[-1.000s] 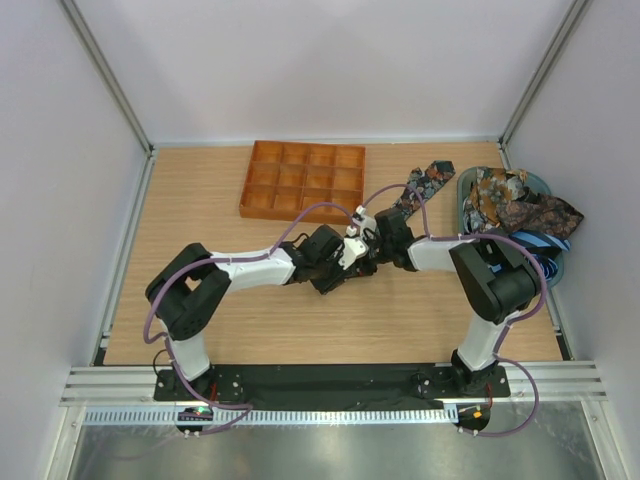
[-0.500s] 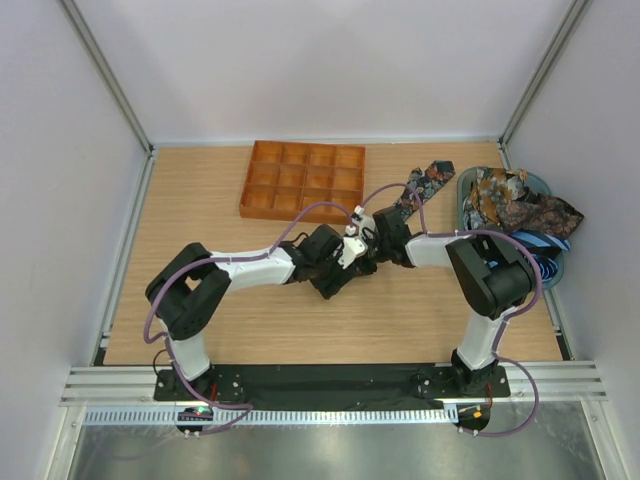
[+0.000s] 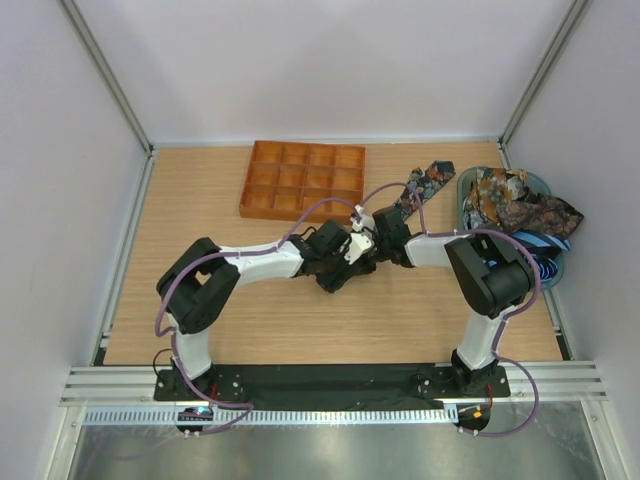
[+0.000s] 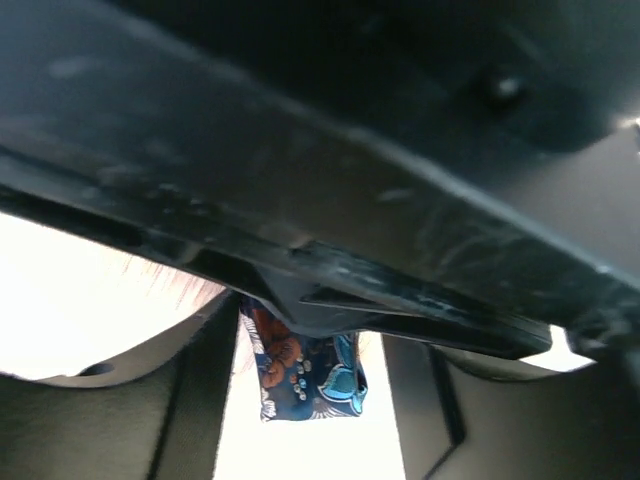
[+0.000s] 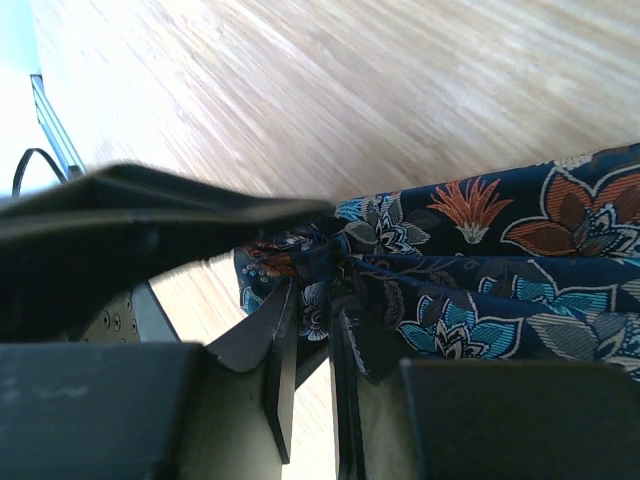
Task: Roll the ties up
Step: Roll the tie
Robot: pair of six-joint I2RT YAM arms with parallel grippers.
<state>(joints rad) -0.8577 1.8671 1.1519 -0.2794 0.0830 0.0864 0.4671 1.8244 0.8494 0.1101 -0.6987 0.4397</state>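
Wooden table (image 3: 200, 210), pale straight grain, matte. Orange tray (image 3: 303, 180) at far centre-left: rigid, rectangular, gridded into square cells, its near edge close behind both claws. My left claw (image 3: 347, 268) reaches in from the left to mid-table and stands open. In its wrist view the two dark fingers (image 4: 130, 420) sit wide on either side of a short folded end of the tie (image 4: 305, 375), with pale gaps between fabric and each finger. A dark scuffed housing (image 4: 350, 200) crosses the upper part of that view and hides the rest of the cloth. My right claw (image 3: 372, 243) meets the left one nose to nose. Its thin black fingers (image 5: 282, 350) are drawn close together and pinch a bunched fold of the same tie, so it is gripping. Fabric is smooth woven cloth, dark navy ground with orange and teal flowers and small white dots, creased where it is pinched. From the claws the tie runs up and right across the table, flat, ending in a point near the basket (image 3: 463, 205). The basket is teal and round-cornered, at the right edge, and holds a loose heap of ties (image 3: 515, 203), brown and orange paisley on top. A blue striped tie (image 3: 545, 245) hangs at its near side, partly behind my right arm.
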